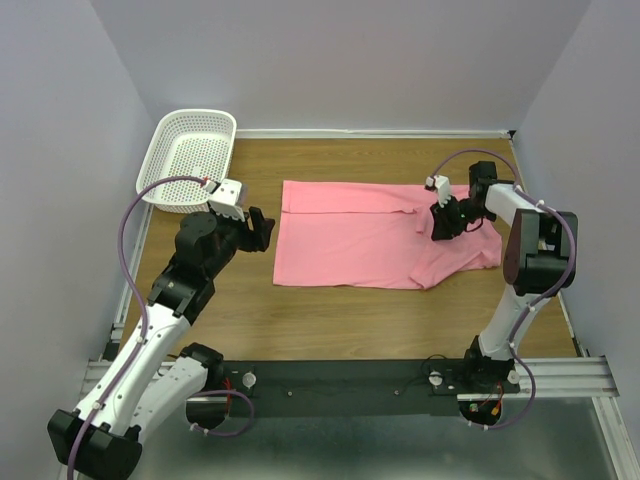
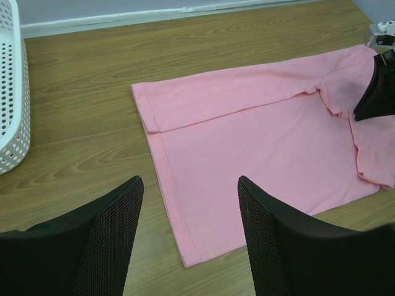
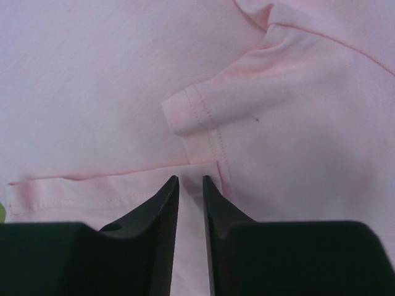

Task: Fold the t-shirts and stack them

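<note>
The pink t-shirt [image 1: 370, 235] is lying flat on the wooden table [image 1: 330, 310], from the middle toward the right side, with its far long edge folded over itself. The right gripper [image 1: 441, 228] is hanging low over the shirt's right part, beside a sleeve. Its fingers [image 3: 154, 222] are standing close together with only a narrow slit, right at a stitched hem, and I cannot tell if they are pinching cloth. The left gripper [image 2: 189, 185] is hovering over bare wood just left of the shirt, its jaws spread wide and holding nothing. The white mesh basket [image 1: 190, 155] is sitting in the far left corner.
</note>
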Controlling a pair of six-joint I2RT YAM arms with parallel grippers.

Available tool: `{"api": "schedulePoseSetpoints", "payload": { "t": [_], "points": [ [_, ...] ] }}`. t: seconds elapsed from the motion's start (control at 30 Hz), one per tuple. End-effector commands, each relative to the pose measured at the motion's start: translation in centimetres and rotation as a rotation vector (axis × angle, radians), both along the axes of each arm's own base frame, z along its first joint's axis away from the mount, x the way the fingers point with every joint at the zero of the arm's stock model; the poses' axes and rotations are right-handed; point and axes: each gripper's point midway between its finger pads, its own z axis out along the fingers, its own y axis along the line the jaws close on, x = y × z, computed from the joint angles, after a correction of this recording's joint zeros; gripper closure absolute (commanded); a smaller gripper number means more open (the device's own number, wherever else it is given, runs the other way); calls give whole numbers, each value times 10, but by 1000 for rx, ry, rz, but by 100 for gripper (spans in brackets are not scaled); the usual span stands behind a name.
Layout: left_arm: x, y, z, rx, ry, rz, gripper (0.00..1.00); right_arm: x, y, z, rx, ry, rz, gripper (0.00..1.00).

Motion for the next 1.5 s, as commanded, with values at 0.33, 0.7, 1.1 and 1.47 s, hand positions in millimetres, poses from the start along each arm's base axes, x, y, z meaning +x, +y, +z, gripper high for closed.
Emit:
{"api": "schedulePoseSetpoints", "payload": {
  "t": [0.33, 0.7, 1.1, 1.47],
  "points": [
    [2, -3, -5, 9, 0, -28, 29, 7, 3, 19, 9, -47, 6, 58],
    [1, -3, -5, 7, -3, -31, 29, 16, -1, 12, -12, -37, -3, 49],
    [1, -4, -5, 6, -3, -34, 29, 5, 0, -4, -13, 7, 13, 57],
    [2, -3, -5, 9, -1, -31, 29, 2, 0, -11, -14, 27, 14, 58]
  ]
}}
